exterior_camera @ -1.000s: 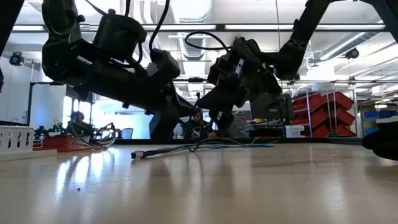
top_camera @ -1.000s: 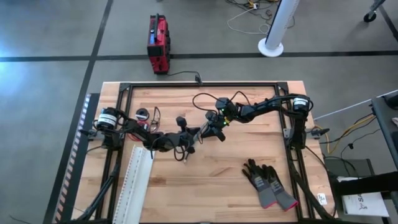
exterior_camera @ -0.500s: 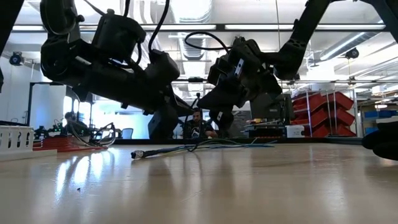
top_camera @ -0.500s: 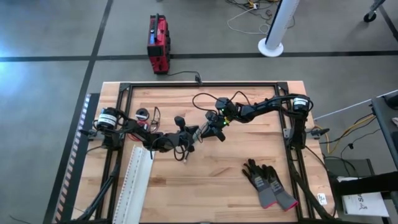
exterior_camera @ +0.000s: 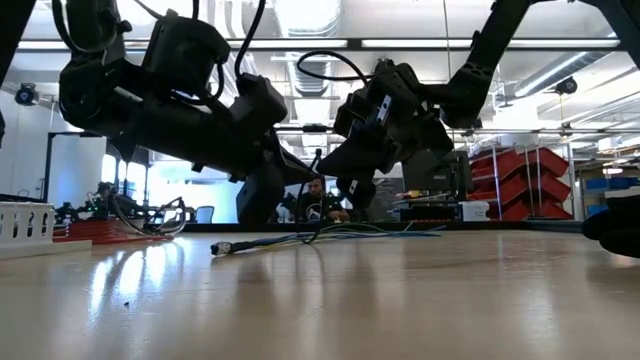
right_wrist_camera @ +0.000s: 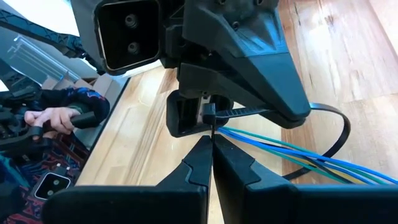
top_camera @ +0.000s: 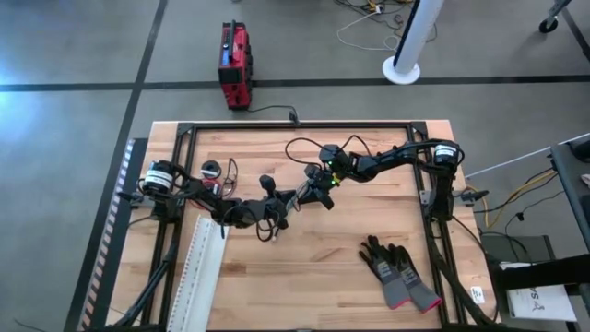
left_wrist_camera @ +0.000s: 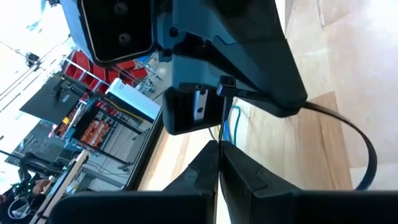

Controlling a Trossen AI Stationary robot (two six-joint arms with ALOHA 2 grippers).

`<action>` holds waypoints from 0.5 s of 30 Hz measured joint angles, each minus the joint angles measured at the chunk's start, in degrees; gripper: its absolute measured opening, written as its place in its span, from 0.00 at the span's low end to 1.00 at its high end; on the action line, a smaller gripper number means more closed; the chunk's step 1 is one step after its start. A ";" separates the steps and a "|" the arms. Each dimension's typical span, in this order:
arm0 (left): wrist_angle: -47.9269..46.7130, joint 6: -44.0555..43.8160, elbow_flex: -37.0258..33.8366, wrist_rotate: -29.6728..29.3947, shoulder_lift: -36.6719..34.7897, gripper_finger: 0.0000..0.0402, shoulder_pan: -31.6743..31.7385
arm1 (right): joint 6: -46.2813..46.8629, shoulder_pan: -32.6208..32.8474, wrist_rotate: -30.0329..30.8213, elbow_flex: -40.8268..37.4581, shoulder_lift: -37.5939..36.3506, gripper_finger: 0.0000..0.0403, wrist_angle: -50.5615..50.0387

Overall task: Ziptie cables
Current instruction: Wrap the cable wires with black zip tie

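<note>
While both arms met over the middle of the wooden table [top_camera: 369, 286], the left gripper [top_camera: 277, 205] and the right gripper [top_camera: 312, 192] were close together, just above the cables [exterior_camera: 330, 235]; the cables, with blue and green strands among them, lay in a thin bunch on the tabletop under the two grippers. In the right wrist view the right gripper's fingers [right_wrist_camera: 231, 163] were pressed together on a thin black zip tie [right_wrist_camera: 249, 112] that looped round the bunch; the left gripper's fingers [left_wrist_camera: 249, 177] were also together, pinching a thin black strand. A pair of black gloves [top_camera: 398, 273] lay well apart near the right front corner; a long white slotted strip [top_camera: 201, 272] lay by the left arm; a red box [top_camera: 235, 65] stood on the floor behind the table.
</note>
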 joint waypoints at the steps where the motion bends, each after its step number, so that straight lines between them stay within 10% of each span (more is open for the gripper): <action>1: 0.06 0.01 0.00 0.00 0.00 0.00 0.00 | 0.02 0.00 0.00 0.01 0.00 0.00 0.00; 15: 0.66 1.01 0.00 0.00 0.00 0.00 -0.02 | 0.50 0.00 0.00 0.00 0.00 0.00 -0.02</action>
